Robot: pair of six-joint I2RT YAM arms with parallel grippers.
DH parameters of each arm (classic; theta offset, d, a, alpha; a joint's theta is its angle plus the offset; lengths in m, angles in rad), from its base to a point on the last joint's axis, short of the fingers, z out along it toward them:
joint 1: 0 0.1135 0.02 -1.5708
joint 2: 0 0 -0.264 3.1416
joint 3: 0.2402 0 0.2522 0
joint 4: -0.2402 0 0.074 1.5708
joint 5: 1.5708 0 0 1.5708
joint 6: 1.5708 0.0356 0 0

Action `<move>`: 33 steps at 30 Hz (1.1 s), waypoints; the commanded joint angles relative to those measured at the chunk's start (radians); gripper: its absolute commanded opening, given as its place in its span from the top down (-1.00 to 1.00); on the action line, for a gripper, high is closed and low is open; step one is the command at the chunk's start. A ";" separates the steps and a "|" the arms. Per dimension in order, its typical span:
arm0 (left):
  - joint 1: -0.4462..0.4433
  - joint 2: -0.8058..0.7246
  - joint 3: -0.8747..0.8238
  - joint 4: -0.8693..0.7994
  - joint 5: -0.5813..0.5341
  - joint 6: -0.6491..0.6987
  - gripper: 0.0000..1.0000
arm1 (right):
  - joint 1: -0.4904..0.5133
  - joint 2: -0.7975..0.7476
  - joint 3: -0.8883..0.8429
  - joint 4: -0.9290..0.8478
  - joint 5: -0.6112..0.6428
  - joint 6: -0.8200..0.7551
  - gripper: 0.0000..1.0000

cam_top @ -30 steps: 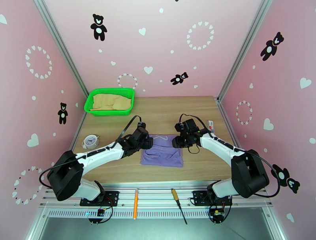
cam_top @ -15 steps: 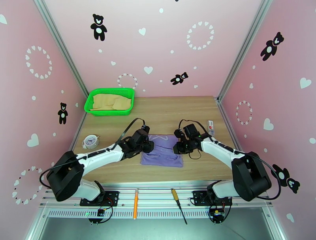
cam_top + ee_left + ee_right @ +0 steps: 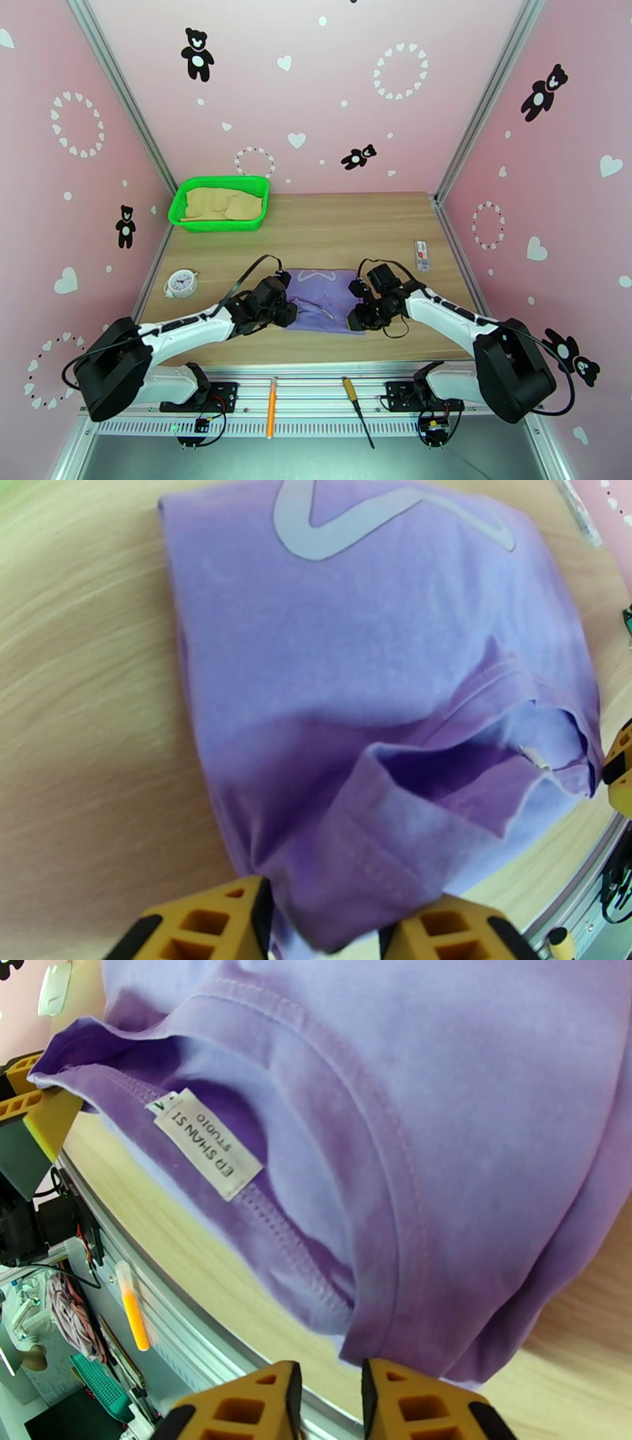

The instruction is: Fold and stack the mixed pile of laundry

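The lavender-purple shirt point(image 3: 324, 298) lies folded on the table between both arms, its pale print point(image 3: 379, 519) on the far part. At the shirt's near left corner my left gripper point(image 3: 286, 313) is shut on it; in the left wrist view a bunched fold of purple shirt point(image 3: 340, 717) runs down between the yellow fingers point(image 3: 213, 918). My right gripper point(image 3: 355, 318) is at the near right corner, its jaws close together on the purple shirt point(image 3: 442, 1118) edge, beside the collar with its white label point(image 3: 207, 1143). The tan-beige garment point(image 3: 221, 204) lies in the basket.
The green mesh basket point(image 3: 178, 215) stands at the far left. A white alarm clock point(image 3: 182, 283) sits left of my left arm. A small white item point(image 3: 423, 254) lies at the right. An orange pen point(image 3: 271, 406) and a screwdriver point(image 3: 354, 409) rest on the front rail.
Both grippers have moved from the shirt's far corners toward the near edge and narrowed onto its near corners; the near part of the shirt is now bunched.
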 commanded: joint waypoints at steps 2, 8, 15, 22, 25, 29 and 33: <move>-0.006 -0.124 0.011 -0.074 -0.072 0.007 0.15 | 0.004 -0.045 0.089 -0.074 -0.009 0.018 0.39; -0.005 -0.228 0.026 -0.154 -0.134 0.011 0.15 | 0.024 0.092 0.265 -0.006 -0.056 0.031 0.50; 0.010 -0.298 0.048 -0.291 -0.394 -0.106 0.23 | 0.172 0.423 0.538 0.095 -0.063 0.031 0.68; 0.076 -0.384 0.054 -0.363 -0.381 -0.132 0.23 | 0.281 0.628 0.669 0.096 -0.034 0.015 0.75; 0.087 -0.389 0.053 -0.372 -0.368 -0.126 0.23 | 0.321 0.612 0.598 0.107 -0.018 0.019 0.76; 0.091 -0.382 0.052 -0.367 -0.349 -0.122 0.23 | 0.375 0.553 0.471 0.143 0.022 0.059 0.76; 0.092 -0.360 0.055 -0.354 -0.328 -0.120 0.23 | 0.416 0.520 0.397 0.184 0.073 0.112 0.76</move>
